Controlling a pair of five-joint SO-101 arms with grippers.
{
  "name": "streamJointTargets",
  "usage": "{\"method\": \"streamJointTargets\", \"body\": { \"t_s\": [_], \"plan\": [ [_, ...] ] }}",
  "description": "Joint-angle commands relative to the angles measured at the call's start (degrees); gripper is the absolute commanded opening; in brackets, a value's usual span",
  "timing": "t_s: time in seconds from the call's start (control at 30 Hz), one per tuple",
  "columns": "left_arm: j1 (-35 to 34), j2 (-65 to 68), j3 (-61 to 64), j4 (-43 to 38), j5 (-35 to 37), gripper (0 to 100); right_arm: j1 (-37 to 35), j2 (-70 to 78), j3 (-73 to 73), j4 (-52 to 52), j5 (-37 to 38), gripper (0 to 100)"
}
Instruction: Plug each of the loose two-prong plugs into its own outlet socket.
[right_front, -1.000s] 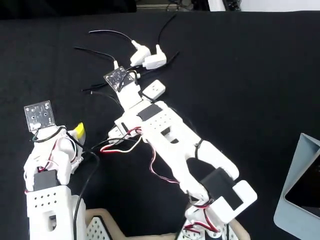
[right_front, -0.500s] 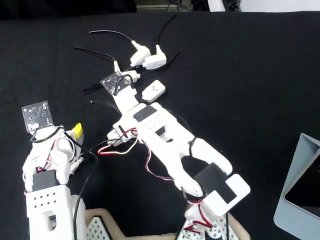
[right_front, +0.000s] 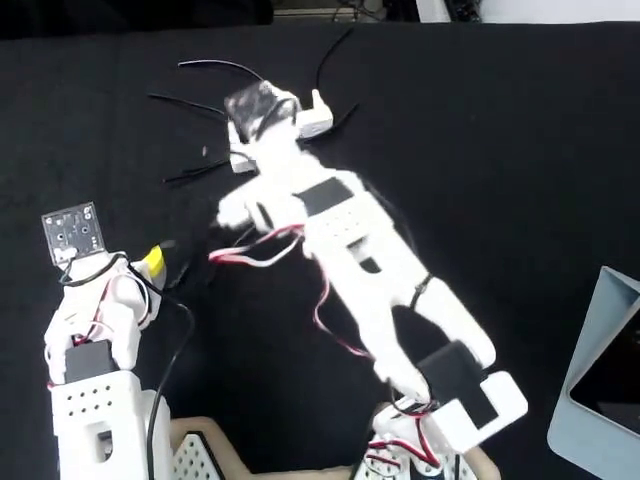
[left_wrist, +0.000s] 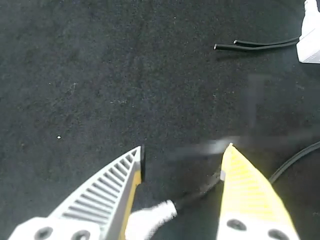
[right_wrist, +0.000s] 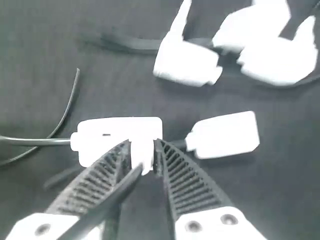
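From where I stand, the right arm stretches from its base at five o'clock across the black table (right_front: 520, 120) to about eleven o'clock, where the loose white pieces lie. The right gripper (right_wrist: 142, 145) has its jaws drawn in to a narrow slit at the near edge of a white plug (right_wrist: 110, 136), whose black lead (right_wrist: 35, 141) trails off sideways. White shows in the slit, so it looks like a pinch on another plug, held above that one, though the blur there keeps me from swearing to it. Just beside the lower plug, end to end with it and barely apart, sits a white block (right_wrist: 225, 134). Beyond the two lies a huddle of other plugs (right_wrist: 187, 62), with dark leads running out from them.

The left arm sits drawn in at eight o'clock. The left gripper (left_wrist: 184, 150) is released. Its ribbed grey finger (left_wrist: 112, 195) and yellow finger (left_wrist: 247, 192) are spread wide with bare cloth between the tips, grasping nothing. Two black cable ends (left_wrist: 250, 44) lie well beyond it. A grey box (right_front: 600, 380) sits at the four o'clock edge.
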Motion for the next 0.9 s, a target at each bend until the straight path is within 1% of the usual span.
{"method": "streamJointTargets", "body": {
  "t_s": [0.0,0.1,0.2,0.27,0.37,0.53,0.63,0.8,0.87],
  "plan": [
    [-0.4,-0.6,0.0,-1.1,-0.7,26,1.8,0.4,-6.5,-4.7,0.3,1.1],
    [-0.4,-0.7,0.0,-1.1,-0.7,26,1.8,4.8,-7.1,-10.4,0.4,1.1],
    [-0.4,-0.7,0.0,-1.1,-0.7,26,1.6,9.6,-7.3,-13.3,0.4,2.0],
    [-0.4,-0.7,0.0,-1.1,-0.7,26,1.7,12.2,-8.7,-12.7,0.2,7.8],
    [-0.4,-0.7,0.0,-1.1,-0.7,26,1.8,13.5,-11.9,-7.8,0.2,17.7],
    [-0.7,-0.7,0.0,-1.1,-0.7,26,1.2,10.5,-18.5,3.0,0.1,16.2],
    [-3.3,-0.7,-0.5,-1.5,-0.6,26,1.1,6.0,-19.4,8.4,-0.5,15.6],
    [-8.4,-0.7,-4.2,-1.1,-0.5,26,-0.1,-0.1,-19.1,19.0,-8.4,15.8],
    [-9.4,-0.7,-5.6,-0.2,-1.1,26,-0.2,-1.5,-19.0,24.3,-12.4,15.8]
  ]
}}
